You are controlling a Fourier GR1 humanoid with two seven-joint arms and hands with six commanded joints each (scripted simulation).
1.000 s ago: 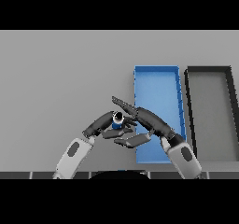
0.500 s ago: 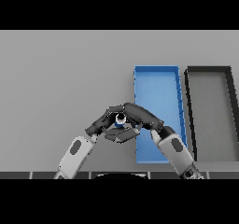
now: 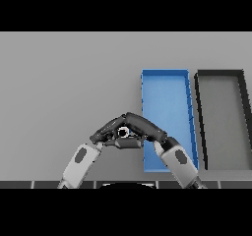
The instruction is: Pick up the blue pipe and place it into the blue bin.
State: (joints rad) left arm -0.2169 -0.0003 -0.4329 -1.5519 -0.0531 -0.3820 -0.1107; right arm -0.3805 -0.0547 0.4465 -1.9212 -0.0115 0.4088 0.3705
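Note:
The blue pipe [image 3: 123, 132] shows only as a small ring end between my two hands, just left of the blue bin [image 3: 165, 77]. My right hand [image 3: 146, 127] reaches in from the lower right, its fingers arched over the pipe and its thumb under it, shut on it. Coming from the lower left, my left hand [image 3: 104, 132] has curled fingers that arch over the pipe's left side. Most of the pipe is hidden by the fingers. My right forearm crosses the bin's near end.
A black bin [image 3: 219, 73] stands directly right of the blue bin, both long and narrow and running away from me. Bare grey table spreads to the left and behind the hands.
My right hand's fingers, spread a second ago, have closed down over the pipe. The right hand has moved in against the left, so both hands now meet in an arch.

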